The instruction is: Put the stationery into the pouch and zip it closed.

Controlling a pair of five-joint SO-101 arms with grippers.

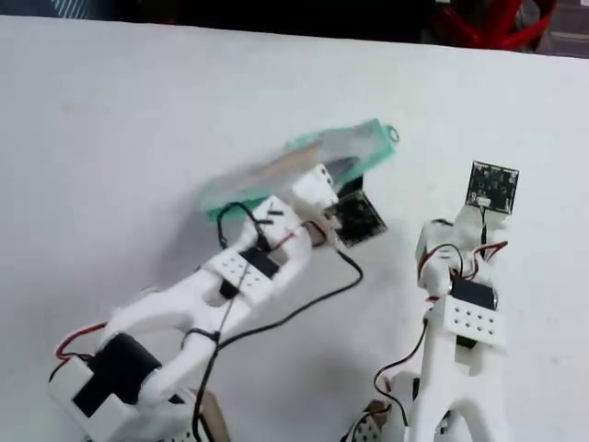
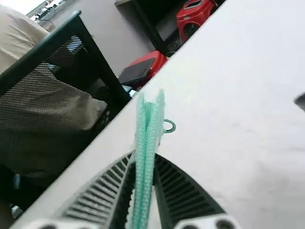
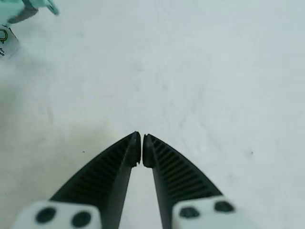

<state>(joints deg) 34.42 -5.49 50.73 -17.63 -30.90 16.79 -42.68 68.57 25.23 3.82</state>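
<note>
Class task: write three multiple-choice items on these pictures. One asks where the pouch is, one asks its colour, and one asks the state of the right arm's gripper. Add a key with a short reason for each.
1. Where is the translucent mesh zip pouch?
A. lying flat by the right arm's base
B. clamped in the left gripper
C. hanging off the table's edge

2. What colour is the pouch?
A. red
B. black
C. pale green

3. What state is the right gripper in?
A. shut on nothing
B. shut on a pen
C. wide open

Key:
1 B: the left wrist view shows the pouch's edge pinched between that gripper's fingers.
2 C: the mesh looks pale green in both the high view and the left wrist view.
3 A: the right wrist view shows the fingertips meeting with nothing between them.
</note>
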